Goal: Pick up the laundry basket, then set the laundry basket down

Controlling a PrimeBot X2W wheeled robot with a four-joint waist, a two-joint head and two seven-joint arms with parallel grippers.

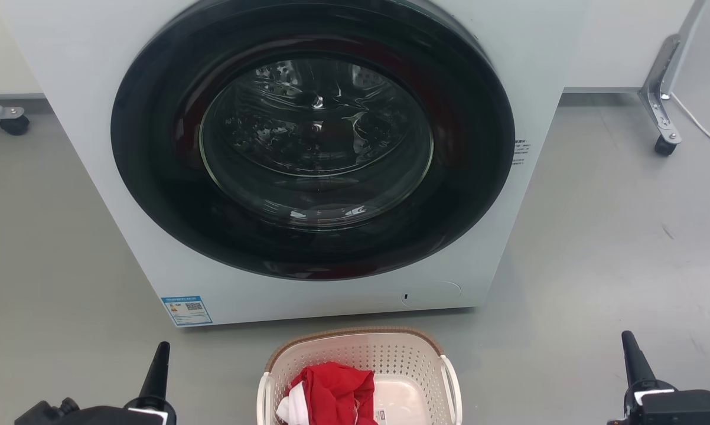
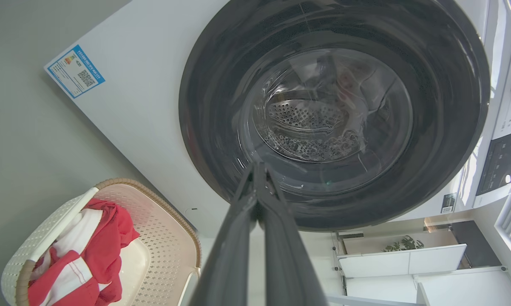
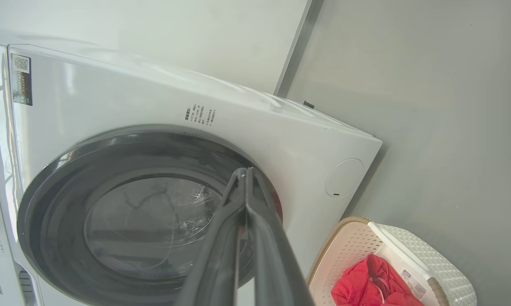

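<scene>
The laundry basket (image 1: 390, 354) is cream-white and perforated with a brown woven-look rim. It stands on the floor at the bottom centre of the head view, just in front of the washing machine, holding a red and white garment (image 1: 331, 392). My left gripper (image 1: 161, 348) is shut at the lower left, well away from the basket's left side. At the lower right my right gripper (image 1: 628, 339) is shut, apart from the basket too. The left wrist view shows the laundry basket (image 2: 170, 238) at lower left and the shut left gripper (image 2: 256, 166). In the right wrist view are the laundry basket (image 3: 349, 246) and the shut right gripper (image 3: 243, 172).
A white front-loading washing machine (image 1: 83, 118) with a closed dark round door (image 1: 313, 141) fills the space ahead. Grey floor (image 1: 597, 236) lies on both sides. A wheeled frame leg (image 1: 662, 118) stands at the far right, and a caster (image 1: 13, 124) at the far left.
</scene>
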